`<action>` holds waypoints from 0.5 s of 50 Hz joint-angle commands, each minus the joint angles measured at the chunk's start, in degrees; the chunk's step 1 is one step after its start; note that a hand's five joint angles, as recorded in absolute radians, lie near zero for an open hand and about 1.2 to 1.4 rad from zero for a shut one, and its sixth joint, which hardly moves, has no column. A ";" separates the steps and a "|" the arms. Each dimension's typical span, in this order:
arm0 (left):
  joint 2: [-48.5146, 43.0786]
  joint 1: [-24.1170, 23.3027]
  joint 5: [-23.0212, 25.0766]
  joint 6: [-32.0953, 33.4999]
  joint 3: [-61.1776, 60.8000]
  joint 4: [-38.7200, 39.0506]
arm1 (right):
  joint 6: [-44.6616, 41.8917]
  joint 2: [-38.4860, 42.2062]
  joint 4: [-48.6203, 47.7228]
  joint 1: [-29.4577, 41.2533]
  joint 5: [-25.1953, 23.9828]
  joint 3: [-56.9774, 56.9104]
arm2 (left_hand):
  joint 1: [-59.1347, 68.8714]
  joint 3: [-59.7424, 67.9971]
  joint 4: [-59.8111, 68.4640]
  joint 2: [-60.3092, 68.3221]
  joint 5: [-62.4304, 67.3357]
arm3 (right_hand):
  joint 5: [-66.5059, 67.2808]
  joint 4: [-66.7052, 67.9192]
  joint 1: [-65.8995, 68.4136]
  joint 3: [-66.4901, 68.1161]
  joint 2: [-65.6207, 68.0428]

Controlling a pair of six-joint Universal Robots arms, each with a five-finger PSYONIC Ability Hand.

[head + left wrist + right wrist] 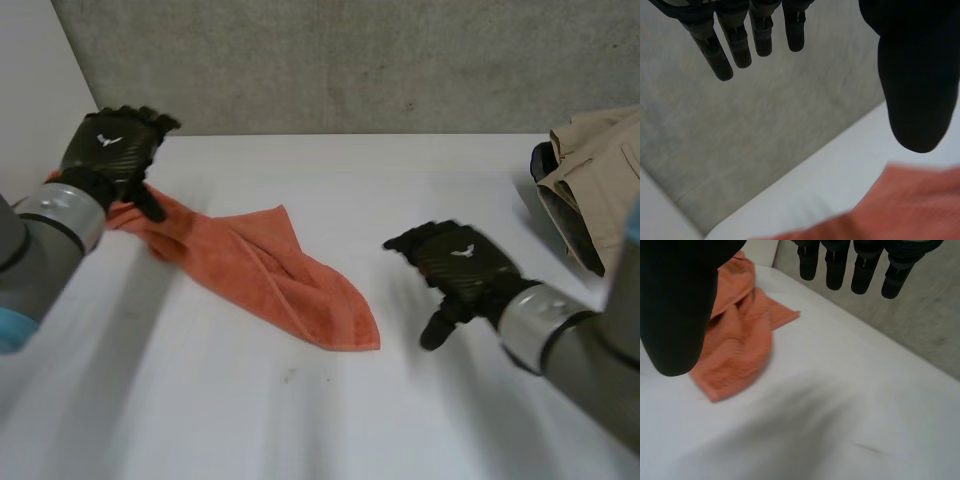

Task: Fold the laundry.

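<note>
Flat white worktop [330, 420]. Crumpled orange terry towel [270, 275] lies on its left part, one end reaching toward the centre. Bunched beige fabric garment [600, 180] sits at the right rear edge.

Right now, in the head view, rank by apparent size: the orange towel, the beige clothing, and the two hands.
1. the orange towel
2. the beige clothing, though the view's edge crops it
3. the right hand and the left hand: about alike, so unranked

No words or numbers can be read; a white winged emblem [108, 140] marks the back of the left hand [95, 162], and another marks the back of the right hand [470, 275].
</note>
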 commanded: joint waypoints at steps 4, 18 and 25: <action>-21.13 10.05 12.85 14.69 13.40 -0.44 | -0.49 12.66 -2.66 12.29 12.44 -6.34 | 0.84 0.29 0.86 0.56 0.88 | -2.86 -2.21 -3.32 -2.29 -2.41; -35.91 8.47 13.03 22.26 23.60 -4.57 | -2.51 12.93 -8.03 12.29 13.77 -2.04 | 24.68 24.13 24.70 24.40 24.72 | -2.86 -2.21 -3.32 -2.29 -2.41; -33.55 4.00 11.36 20.59 23.52 -3.69 | -2.96 12.41 -8.03 11.85 14.12 -1.60 | 66.59 66.04 66.61 66.31 66.63 | -2.86 -2.21 -3.32 -2.29 -2.41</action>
